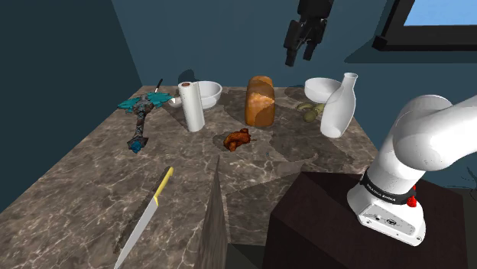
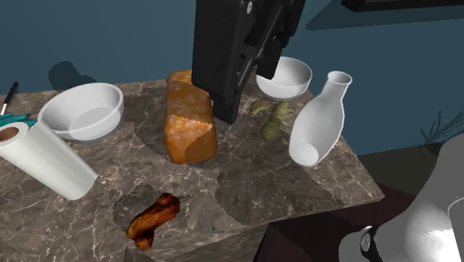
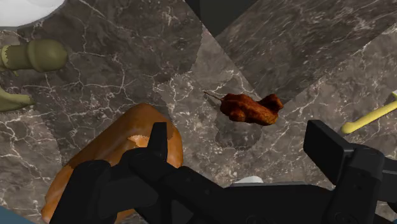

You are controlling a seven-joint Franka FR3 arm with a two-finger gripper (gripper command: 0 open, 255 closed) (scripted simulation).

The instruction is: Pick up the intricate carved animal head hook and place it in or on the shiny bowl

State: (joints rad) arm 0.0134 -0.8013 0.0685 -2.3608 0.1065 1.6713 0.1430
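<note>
An olive-green carved hook [image 1: 309,111] [image 2: 271,117] [image 3: 30,57] lies on the marble counter [image 1: 92,199], between a white bowl [image 1: 324,89] [image 2: 285,77] and a white vase [image 1: 339,107] [image 2: 320,123]. A second white bowl [image 1: 206,93] [image 2: 83,110] stands at the back, beside a paper towel roll [image 1: 191,107] [image 2: 46,161]. My black gripper [image 1: 300,57] [image 2: 245,83] [image 3: 248,149] hangs high above the counter, over the bread loaf, open with nothing between its fingers [image 3: 159,145]. It is well apart from the hook.
A brown bread loaf [image 1: 260,99] [image 2: 189,123] [image 3: 111,153] stands mid-counter. A small reddish-brown lump [image 1: 237,139] [image 2: 152,219] [image 3: 251,108] lies in front of it. A yellow-handled knife [image 1: 145,218] lies near the front, and a teal-headed tool [image 1: 141,115] lies at the shoulder view's left.
</note>
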